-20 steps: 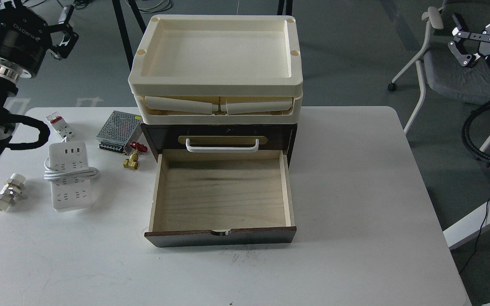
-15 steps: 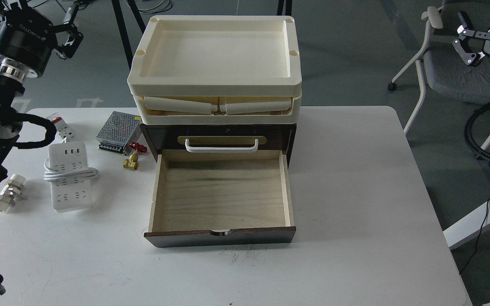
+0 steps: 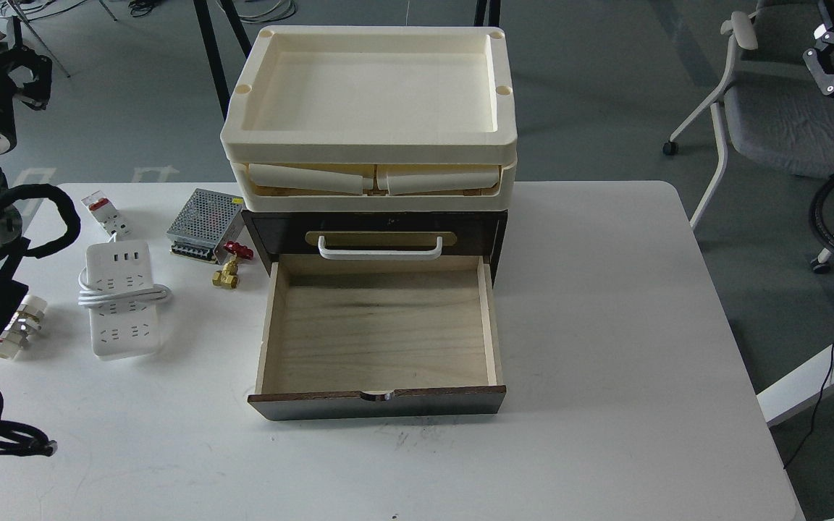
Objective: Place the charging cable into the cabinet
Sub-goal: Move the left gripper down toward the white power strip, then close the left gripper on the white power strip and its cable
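The charging cable [image 3: 121, 300], a flat white power strip with its cord looped round the middle, lies on the white table [image 3: 605, 325] left of the cabinet. The dark brown cabinet [image 3: 373, 230] stands mid-table with its pale wood drawer [image 3: 377, 333] pulled out and empty. A white bar handle [image 3: 379, 250] sits above the drawer. My left gripper [image 3: 26, 69] hangs high at the far left, well behind the power strip; it is dark and its fingers cannot be told apart. My right gripper [image 3: 826, 43] is at the top right, off the table, open and empty.
Cream plastic trays [image 3: 373, 108] are stacked on the cabinet. A white-and-red circuit breaker [image 3: 103, 213] and a silver perforated power supply box [image 3: 203, 224] lie behind the power strip, and a red-handled brass valve [image 3: 230, 264] lies to the right of it. A pipe fitting [image 3: 19, 329] lies at the left edge. A grey chair [image 3: 772, 108] stands far right.
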Tool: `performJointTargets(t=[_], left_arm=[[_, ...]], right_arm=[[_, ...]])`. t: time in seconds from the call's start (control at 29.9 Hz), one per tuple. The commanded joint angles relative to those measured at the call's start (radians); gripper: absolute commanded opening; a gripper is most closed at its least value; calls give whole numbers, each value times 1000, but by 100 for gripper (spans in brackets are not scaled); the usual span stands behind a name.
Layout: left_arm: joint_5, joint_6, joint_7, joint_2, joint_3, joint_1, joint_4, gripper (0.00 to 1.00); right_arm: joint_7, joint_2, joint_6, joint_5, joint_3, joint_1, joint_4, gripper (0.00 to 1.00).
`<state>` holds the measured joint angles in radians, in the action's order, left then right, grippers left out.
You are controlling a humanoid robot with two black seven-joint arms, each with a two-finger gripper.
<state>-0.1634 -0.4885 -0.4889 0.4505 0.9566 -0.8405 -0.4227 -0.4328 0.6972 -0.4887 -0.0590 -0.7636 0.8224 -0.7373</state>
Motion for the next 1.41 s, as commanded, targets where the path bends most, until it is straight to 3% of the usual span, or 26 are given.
performJointTargets(t=[0.0, 0.13, 0.33, 0.5, 0.67, 0.8, 0.9, 1.0, 1.07, 1.37], left_arm=[[1, 0, 0, -6, 100, 4, -121, 100], [69, 0, 0, 69, 88, 37, -386, 100], [428, 0, 0, 385, 74, 170, -833, 100], [944, 0, 0, 644, 96, 233, -1046, 100], [1625, 0, 0, 752, 48, 242, -1192, 100], [2049, 0, 0, 764, -140, 242, -1164, 100], [2319, 0, 0, 708, -267, 232, -1009, 100], [2345, 0, 0, 559, -335, 169, -839, 100], [2345, 0, 0, 542, -384, 150, -773, 99], [2345, 1, 0, 490, -559, 106, -641, 98]], right_arm=[[0, 11, 0, 1, 0, -3, -1, 100], [2, 24, 0, -1, 0, -3, 1, 100], [-1, 33, 0, -2, -14, -51, 19, 100], [-56, 35, 0, -2, -43, -114, 27, 100], [-56, 41, 0, -2, -51, -127, 52, 100], [-56, 42, 0, -2, -52, -132, 47, 100], [-56, 42, 0, -4, -52, -134, 42, 100], [-56, 42, 0, -4, -52, -135, 39, 100], [-56, 42, 0, -4, -52, -135, 39, 100], [-56, 42, 0, -4, -52, -143, 41, 100]])
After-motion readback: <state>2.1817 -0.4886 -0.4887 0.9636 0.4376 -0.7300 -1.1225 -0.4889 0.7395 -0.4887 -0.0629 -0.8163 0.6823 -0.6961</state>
